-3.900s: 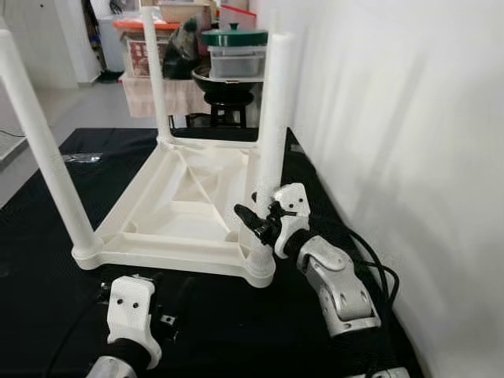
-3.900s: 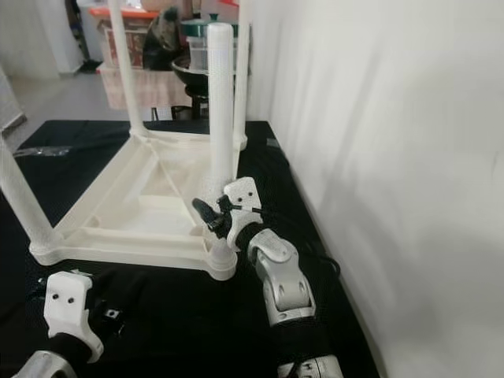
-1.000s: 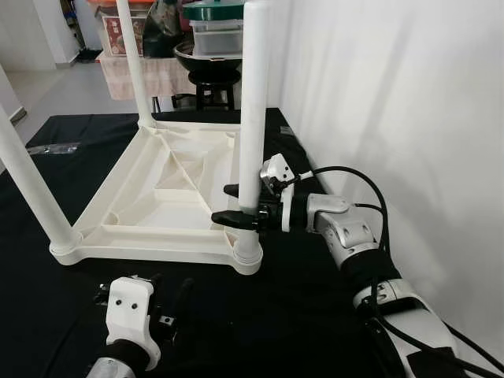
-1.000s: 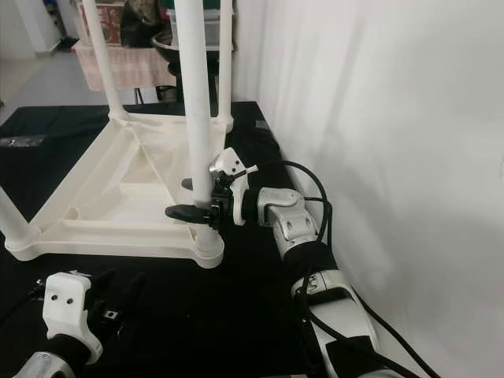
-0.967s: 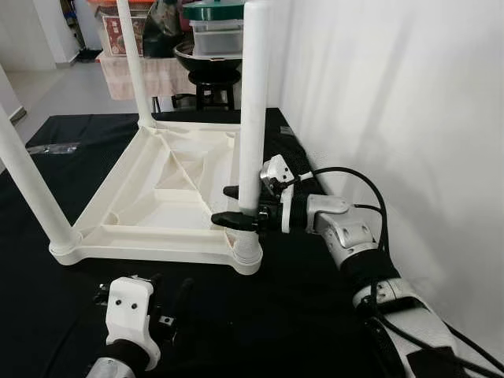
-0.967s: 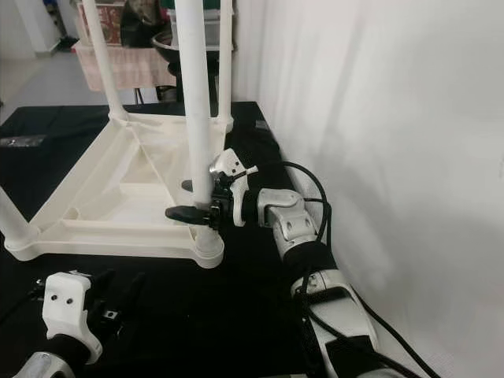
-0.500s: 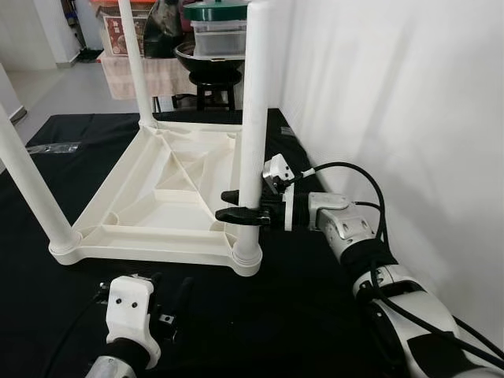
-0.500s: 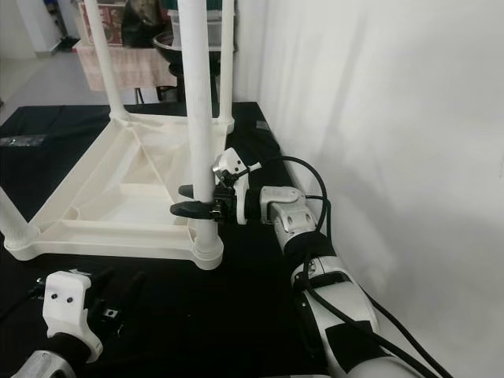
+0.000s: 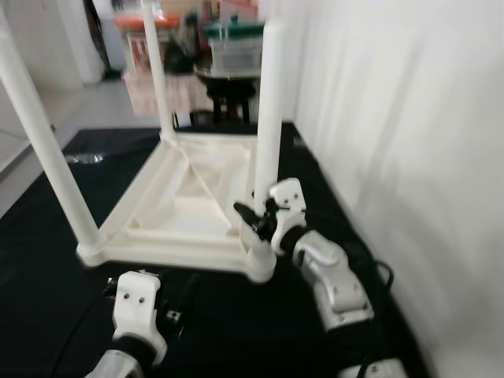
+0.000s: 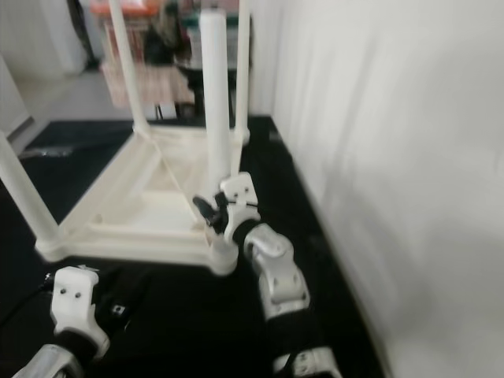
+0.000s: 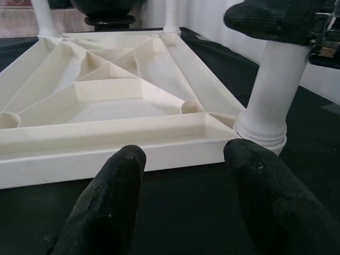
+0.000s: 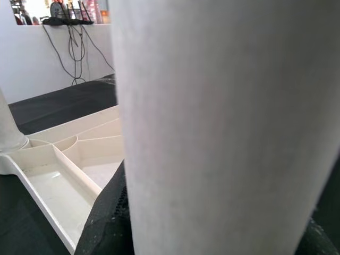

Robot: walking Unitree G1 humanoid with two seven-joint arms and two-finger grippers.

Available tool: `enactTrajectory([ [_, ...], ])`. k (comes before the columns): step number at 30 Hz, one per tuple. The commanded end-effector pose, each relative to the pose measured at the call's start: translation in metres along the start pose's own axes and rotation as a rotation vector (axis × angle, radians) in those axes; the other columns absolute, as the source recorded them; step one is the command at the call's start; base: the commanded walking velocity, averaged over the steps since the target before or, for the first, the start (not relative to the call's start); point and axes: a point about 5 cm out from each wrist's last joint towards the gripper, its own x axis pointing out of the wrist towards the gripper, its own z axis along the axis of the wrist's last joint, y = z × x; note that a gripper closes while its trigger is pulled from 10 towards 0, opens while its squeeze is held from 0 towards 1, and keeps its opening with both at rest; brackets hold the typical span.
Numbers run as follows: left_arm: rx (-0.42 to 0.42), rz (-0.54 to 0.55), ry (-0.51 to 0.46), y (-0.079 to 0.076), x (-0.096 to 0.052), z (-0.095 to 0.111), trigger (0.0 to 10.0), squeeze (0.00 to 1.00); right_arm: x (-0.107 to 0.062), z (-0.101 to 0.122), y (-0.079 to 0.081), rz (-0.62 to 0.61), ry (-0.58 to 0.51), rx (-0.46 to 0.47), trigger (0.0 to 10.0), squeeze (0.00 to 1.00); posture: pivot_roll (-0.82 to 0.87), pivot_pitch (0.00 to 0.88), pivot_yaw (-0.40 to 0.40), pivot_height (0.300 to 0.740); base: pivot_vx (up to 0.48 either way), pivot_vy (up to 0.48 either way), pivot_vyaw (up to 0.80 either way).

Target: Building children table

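Observation:
A white plastic children's table lies upside down on a black mat, its legs pointing up. My right gripper is shut on the near right leg, low down, just above its socket in the corner. In the right wrist view that leg runs between the black fingers. My left gripper is held open above the mat in front of the table's near edge. In the left wrist view its fingers point at that edge with nothing between them.
A white wall runs close along the right side. The black mat reaches out to the left and front. A dark stool and stacked storage boxes stand behind the table. A black cable lies by my right arm.
The head views have shifted and blurred. My right gripper still sits low on the leg, near the socket. The left gripper is unchanged.

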Motion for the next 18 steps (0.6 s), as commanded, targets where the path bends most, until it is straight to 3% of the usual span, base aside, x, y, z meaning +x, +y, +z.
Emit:
enactTrajectory([
  [1,-0.005,-0.006,0.017,0.000,0.002,-0.003,10.0,0.00,-0.004,-0.039,0.003,0.007,0.186,-0.011,0.0,0.00,0.02,0.000,-0.034,0.740,0.000,0.000,0.00],
  [6,-0.004,0.003,0.014,0.002,0.002,-0.003,10.0,0.00,-0.002,-0.036,0.002,-0.001,0.173,0.010,0.0,0.00,0.02,0.000,-0.032,0.740,0.000,0.000,0.00],
  [7,-0.001,0.003,0.010,0.002,0.003,-0.002,10.0,0.00,0.003,-0.029,-0.004,0.015,0.151,0.023,10.0,0.00,0.02,0.000,-0.028,0.740,0.000,0.000,0.00],
  [10,-0.001,0.003,0.010,0.002,0.003,-0.002,10.0,0.00,0.003,-0.029,-0.004,0.015,0.151,0.023,10.0,0.00,0.02,0.000,-0.028,0.740,0.000,0.000,0.00],
  [11,0.002,0.003,0.008,0.003,0.004,-0.002,10.0,0.00,0.006,-0.019,-0.011,0.076,0.109,0.059,10.0,1.00,0.02,0.000,-0.029,0.740,0.000,0.000,0.00],
  [13,0.002,0.003,0.008,0.003,0.004,-0.002,10.0,0.00,0.006,-0.019,-0.011,0.076,0.109,0.059,10.0,1.00,0.02,0.000,-0.029,0.740,0.000,0.000,0.00],
  [14,0.002,0.002,0.008,0.003,0.004,-0.002,10.0,0.00,0.004,-0.009,-0.016,0.105,0.095,0.064,10.0,1.00,0.03,0.000,-0.032,0.740,0.000,0.000,0.00],
  [15,0.003,0.003,0.007,0.003,0.004,-0.002,10.0,0.00,0.006,-0.001,-0.032,0.065,0.133,0.013,10.0,1.00,0.03,0.000,-0.039,0.740,0.000,0.000,0.00],
  [16,0.003,0.003,0.007,0.003,0.004,-0.002,10.0,0.00,0.006,-0.001,-0.032,0.065,0.133,0.013,10.0,1.00,0.03,0.000,-0.039,0.740,0.000,0.000,0.00],
  [17,0.003,0.007,0.007,0.003,0.003,-0.002,10.0,0.00,0.006,0.007,-0.044,0.032,0.163,-0.047,10.0,0.45,0.04,0.000,-0.042,0.740,0.000,0.000,0.00],
  [18,0.003,0.010,0.006,0.004,0.003,-0.002,10.0,0.00,0.006,0.016,-0.057,-0.008,0.164,-0.041,10.0,0.00,0.04,0.000,-0.046,0.740,0.000,0.000,0.00],
])
